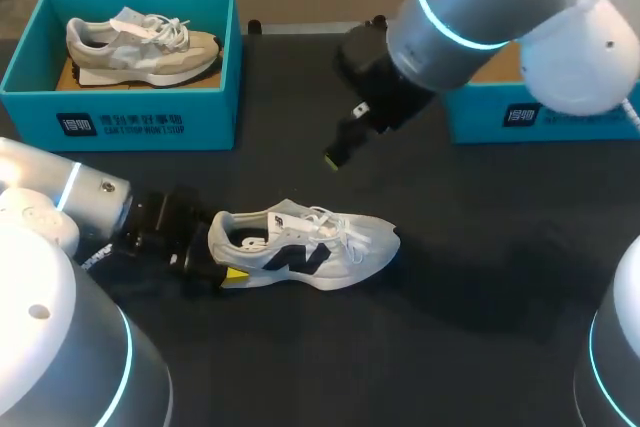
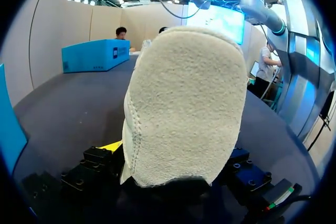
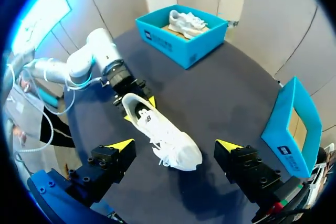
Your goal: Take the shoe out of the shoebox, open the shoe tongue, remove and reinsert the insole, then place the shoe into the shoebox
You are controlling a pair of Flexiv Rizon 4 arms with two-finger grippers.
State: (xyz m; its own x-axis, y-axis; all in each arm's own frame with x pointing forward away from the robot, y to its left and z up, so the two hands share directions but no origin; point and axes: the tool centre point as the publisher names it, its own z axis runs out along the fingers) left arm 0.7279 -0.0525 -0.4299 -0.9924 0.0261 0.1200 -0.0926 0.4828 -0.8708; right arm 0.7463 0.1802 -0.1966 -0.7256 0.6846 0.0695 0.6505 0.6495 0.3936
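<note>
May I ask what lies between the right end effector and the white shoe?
Nothing; the right wrist view shows bare space from end effector to shoe.

On table (image 1: 480, 257): shoe (image 1: 310, 245), left pincer (image 1: 222, 259) at heel.

Silver arms (image 1: 470, 7) with cyan light rings; right hand (image 3: 175, 146) black, bolted, yellow-tipped.

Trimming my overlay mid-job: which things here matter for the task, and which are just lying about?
Job: white shoe, left claw gripping its heel, right claw open above, empty-looking blue box.
Lying about: other blue box, beige shoe inside it.
</note>
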